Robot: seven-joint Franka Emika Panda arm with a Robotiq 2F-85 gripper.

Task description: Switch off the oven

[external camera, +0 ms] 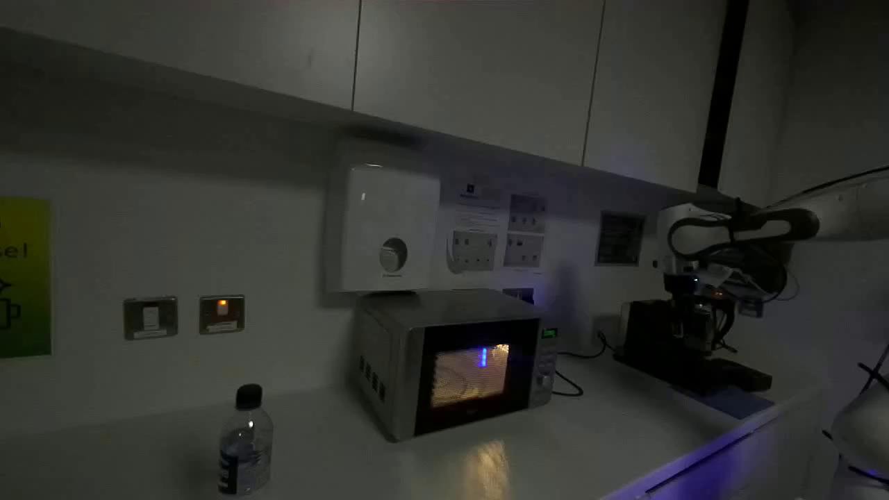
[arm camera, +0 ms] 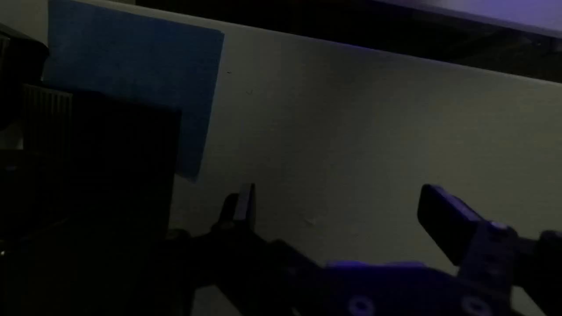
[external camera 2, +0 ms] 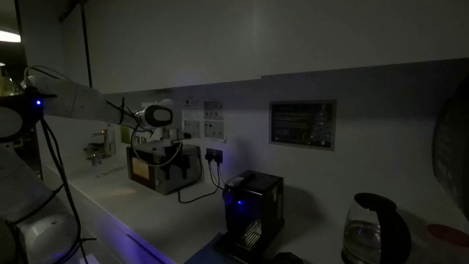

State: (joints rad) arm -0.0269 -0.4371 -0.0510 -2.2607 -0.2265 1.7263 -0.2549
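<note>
The oven is a pale grey box on the white counter, with a dark glass door that is shut. Its window glows warm yellow with a blue streak. A green display is lit on the control panel, with buttons and a knob below. In an exterior view the oven is partly hidden behind my arm. My gripper points down there, and also shows in an exterior view in front of the black machine, well apart from the oven. In the wrist view my gripper is open and empty above the counter.
A black coffee machine stands on a blue mat. A kettle is farther along. A bottle stands beyond the oven. Cables lie on the counter. A white wall box and cupboards hang above.
</note>
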